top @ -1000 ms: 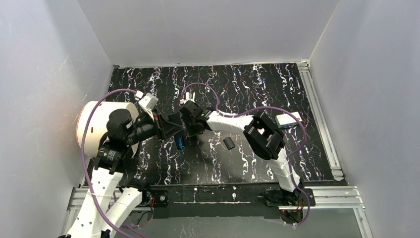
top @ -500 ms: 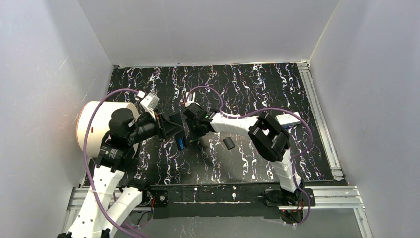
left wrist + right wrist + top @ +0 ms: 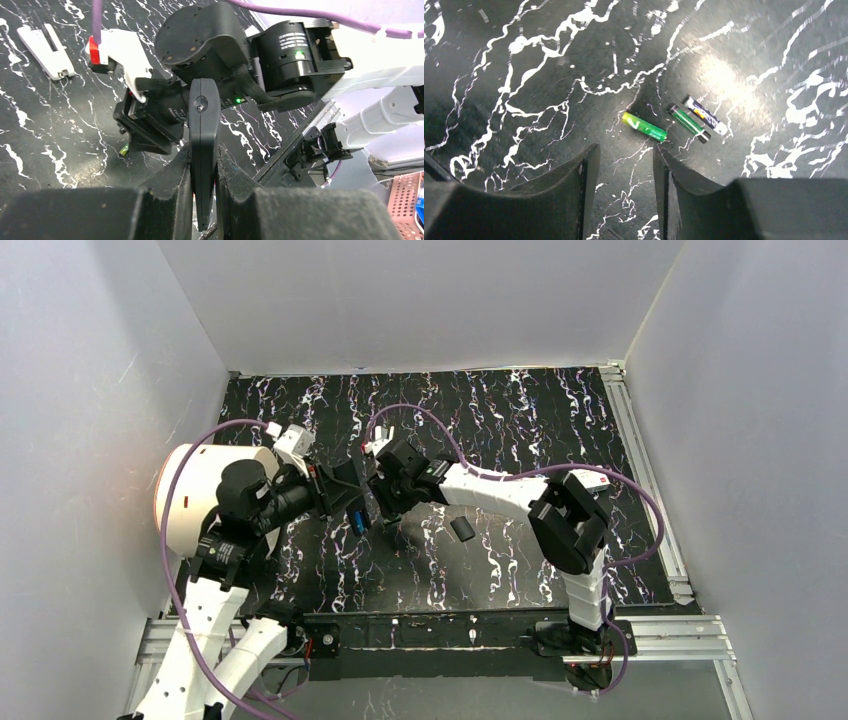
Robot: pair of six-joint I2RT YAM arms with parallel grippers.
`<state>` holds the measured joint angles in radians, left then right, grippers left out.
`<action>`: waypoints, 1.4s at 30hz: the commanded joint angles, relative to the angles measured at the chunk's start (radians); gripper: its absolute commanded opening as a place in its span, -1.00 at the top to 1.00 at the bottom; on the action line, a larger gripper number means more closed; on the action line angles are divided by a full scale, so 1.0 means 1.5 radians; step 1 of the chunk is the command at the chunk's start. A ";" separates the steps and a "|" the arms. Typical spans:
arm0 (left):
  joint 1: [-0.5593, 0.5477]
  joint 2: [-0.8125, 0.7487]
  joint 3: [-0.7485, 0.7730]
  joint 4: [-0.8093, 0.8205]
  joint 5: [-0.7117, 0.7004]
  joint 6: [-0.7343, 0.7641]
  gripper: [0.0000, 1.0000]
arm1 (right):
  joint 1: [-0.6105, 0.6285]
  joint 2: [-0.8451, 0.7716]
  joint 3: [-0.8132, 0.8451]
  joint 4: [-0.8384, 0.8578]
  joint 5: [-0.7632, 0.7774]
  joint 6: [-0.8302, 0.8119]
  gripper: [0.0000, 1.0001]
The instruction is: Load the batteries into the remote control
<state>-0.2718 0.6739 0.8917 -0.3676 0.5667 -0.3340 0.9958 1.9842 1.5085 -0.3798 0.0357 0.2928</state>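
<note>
- Left jaws are clamped on a slim black plastic remote control (image 3: pixel 203 115). It is held edge-on and sticks out past the fingertips.
- Right jaws stand apart, with nothing between them; only the black white-veined worktop (image 3: pixel 524 75) shows through the gap.
- Three batteries lie on the worktop just ahead of the right jaws, closer to the right finger than to the left one.
- A yellow-green cell (image 3: pixel 644 127) is the one nearest the gap.
- Just past it lies a green-and-black cell (image 3: pixel 689 123).
- A dark blue-and-white cell (image 3: pixel 707 115) lies farthest out, just beside the green-and-black one and almost parallel to it.
- All three cells lie flat and slanted the same way, and none is in either pair of jaws.
- From above, the two pairs of jaws sit close together and face each other; I cannot tell whether they touch.
- A flat white plastic piece (image 3: pixel 45 44) lies on the worktop well ahead of the left jaws, off to their left.
- A small flat black rectangular piece lies on the worktop behind the right jaws, beside that arm's forearm.
- A large white cylinder (image 3: pixel 195 495) stands behind the left jaws, next to that arm.
</note>
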 commanded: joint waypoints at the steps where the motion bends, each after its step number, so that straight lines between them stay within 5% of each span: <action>1: 0.002 -0.010 0.041 -0.017 -0.048 0.001 1.00 | 0.000 -0.036 -0.011 0.026 -0.079 -0.142 -0.06; 8: 0.001 -0.014 0.063 -0.044 -0.138 -0.005 1.00 | 0.000 0.001 0.022 0.003 -0.101 -0.292 -0.17; 17: 0.002 -0.009 0.074 -0.059 -0.141 -0.007 1.00 | 0.001 0.070 0.115 -0.050 -0.066 -0.377 -0.18; 34: 0.001 -0.010 0.082 -0.070 -0.145 0.002 1.00 | 0.005 0.156 0.184 -0.119 -0.078 -0.428 0.07; 42: 0.001 -0.017 0.080 -0.078 -0.152 0.007 1.00 | 0.009 0.159 0.160 -0.115 -0.065 -0.420 0.35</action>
<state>-0.2718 0.6598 0.9791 -0.4805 0.3470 -0.3382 1.0016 2.2192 1.7473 -0.5331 -0.0746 -0.3378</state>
